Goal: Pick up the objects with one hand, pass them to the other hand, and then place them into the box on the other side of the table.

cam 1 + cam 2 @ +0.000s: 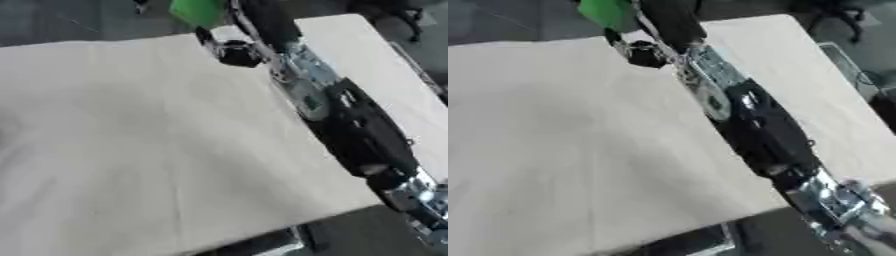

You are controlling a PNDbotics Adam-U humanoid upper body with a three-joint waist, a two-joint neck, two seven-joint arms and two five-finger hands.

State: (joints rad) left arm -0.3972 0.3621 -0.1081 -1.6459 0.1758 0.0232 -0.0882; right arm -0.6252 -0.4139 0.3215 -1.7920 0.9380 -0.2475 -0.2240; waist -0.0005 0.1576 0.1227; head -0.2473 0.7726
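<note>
Right arm (350,120) extended from the lower right corner diagonally across the pale table (131,150) toward the far edge. Right hand (234,51) positioned at that far edge, just below a green object (197,11) – bright green, cut off by the top of the frame, shape not determinable. This green item is a task object, not the box.

Finger state of the right hand: holding the green object. Hand appears as a dark blurred mass; hand and green object lie close together, touching.

Step in hand, as a judgement: green object already held in the right hand, but whether at the pick-up, being carried or at the final placing at the far side – not distinguishable from these views. No loose object visible on the table surface.

Next move, judged: keeping hold of the green item and bringing it over the table, near the left hand.

Left hand: absent from both views. Hidden or unclear: upper part of the green object, the far table edge behind the arm, floor items in the background.
</note>
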